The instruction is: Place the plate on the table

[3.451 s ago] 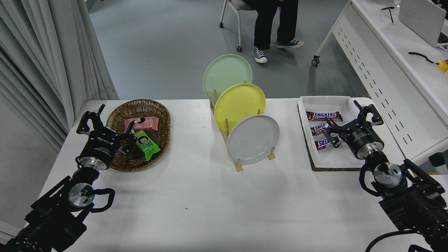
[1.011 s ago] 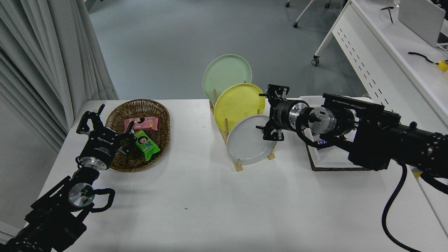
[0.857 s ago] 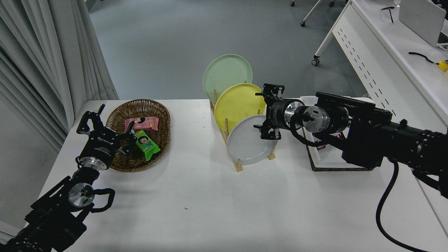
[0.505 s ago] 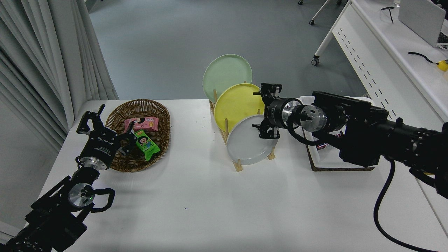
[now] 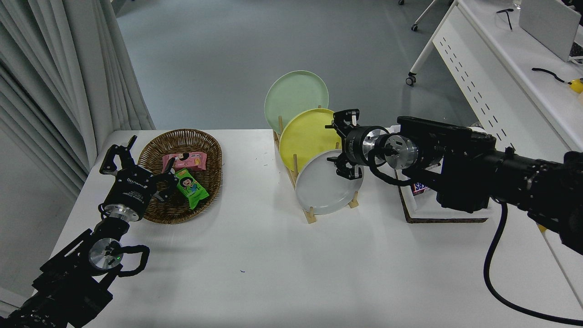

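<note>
The light-grey plate (image 5: 324, 191) stands on edge in the front slot of a wooden rack (image 5: 311, 217) on the white table (image 5: 255, 269). Behind it stand a yellow plate (image 5: 304, 139) and a pale green plate (image 5: 294, 93). My right gripper (image 5: 338, 146) reaches in from the right and is open at the grey plate's upper right rim. One finger is in front of the yellow plate and the other over the grey plate's top. I cannot tell if it touches the rim. My left gripper (image 5: 139, 159) is parked open at the lower left.
A wicker basket (image 5: 182, 136) with snack packs sits at the left, by the left gripper. A white tray (image 5: 432, 210) with chocolate bars lies under the right arm. A white perforated-panel desk (image 5: 510, 86) stands at the right.
My right arm swung from over the tray to the plates and over the last second crept a little further left. The plate has not moved. The person at the far side has gone.
</note>
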Controlling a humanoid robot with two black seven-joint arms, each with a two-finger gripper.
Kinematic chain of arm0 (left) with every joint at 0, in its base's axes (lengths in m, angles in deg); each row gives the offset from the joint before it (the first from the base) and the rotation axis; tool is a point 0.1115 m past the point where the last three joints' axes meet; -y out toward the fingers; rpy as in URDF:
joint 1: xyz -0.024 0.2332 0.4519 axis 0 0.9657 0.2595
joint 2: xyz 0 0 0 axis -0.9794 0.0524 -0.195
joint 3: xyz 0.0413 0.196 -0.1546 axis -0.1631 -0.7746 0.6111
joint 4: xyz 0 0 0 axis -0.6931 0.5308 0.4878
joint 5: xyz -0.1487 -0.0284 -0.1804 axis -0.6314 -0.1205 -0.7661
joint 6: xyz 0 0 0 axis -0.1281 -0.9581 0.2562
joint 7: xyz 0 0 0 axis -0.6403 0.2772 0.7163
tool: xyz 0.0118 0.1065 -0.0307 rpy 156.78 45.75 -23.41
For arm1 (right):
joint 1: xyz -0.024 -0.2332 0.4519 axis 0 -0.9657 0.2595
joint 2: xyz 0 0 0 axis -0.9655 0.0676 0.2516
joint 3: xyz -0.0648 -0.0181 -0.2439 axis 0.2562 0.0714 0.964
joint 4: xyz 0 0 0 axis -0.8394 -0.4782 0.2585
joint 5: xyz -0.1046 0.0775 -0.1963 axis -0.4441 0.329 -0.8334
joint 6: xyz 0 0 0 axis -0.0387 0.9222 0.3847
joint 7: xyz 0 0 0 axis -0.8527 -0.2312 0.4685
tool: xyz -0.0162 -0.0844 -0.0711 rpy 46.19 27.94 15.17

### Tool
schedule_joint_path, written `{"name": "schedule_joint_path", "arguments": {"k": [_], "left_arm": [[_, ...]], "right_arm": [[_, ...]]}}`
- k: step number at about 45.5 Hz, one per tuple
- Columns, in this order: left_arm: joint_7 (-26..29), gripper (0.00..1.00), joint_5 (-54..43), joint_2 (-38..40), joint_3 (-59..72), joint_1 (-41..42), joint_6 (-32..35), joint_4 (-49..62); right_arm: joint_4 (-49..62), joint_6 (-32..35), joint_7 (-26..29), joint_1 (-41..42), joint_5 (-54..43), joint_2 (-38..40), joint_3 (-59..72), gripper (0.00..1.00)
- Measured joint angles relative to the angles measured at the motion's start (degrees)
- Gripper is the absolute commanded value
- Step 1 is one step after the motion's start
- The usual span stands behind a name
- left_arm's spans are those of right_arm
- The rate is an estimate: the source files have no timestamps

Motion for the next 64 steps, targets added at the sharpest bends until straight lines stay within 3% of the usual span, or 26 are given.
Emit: {"name": "schedule_joint_path", "arguments": {"k": [14,37,42,64], "left_arm": [[0.0,1.00,0.0,0.0,0.0,0.0,0.0,0.0],[0.0,1.00,0.0,0.0,0.0,0.0,0.0,0.0],[0.0,1.00,0.0,0.0,0.0,0.0,0.0,0.0],[0.0,1.00,0.0,0.0,0.0,0.0,0.0,0.0]], "right_arm": [[0.2,0.2,1.9,0.3,0.0,-0.4,0.4,0.31],[0.2,0.3,4.2,0.5,0.0,-0.2,0.1,0.30],[0.1,0.4,4.4,0.6,0.0,-0.2,0.0,0.24],[0.1,0.1,4.7,0.7,-0.1,0.0,-0.3,0.19]]}}
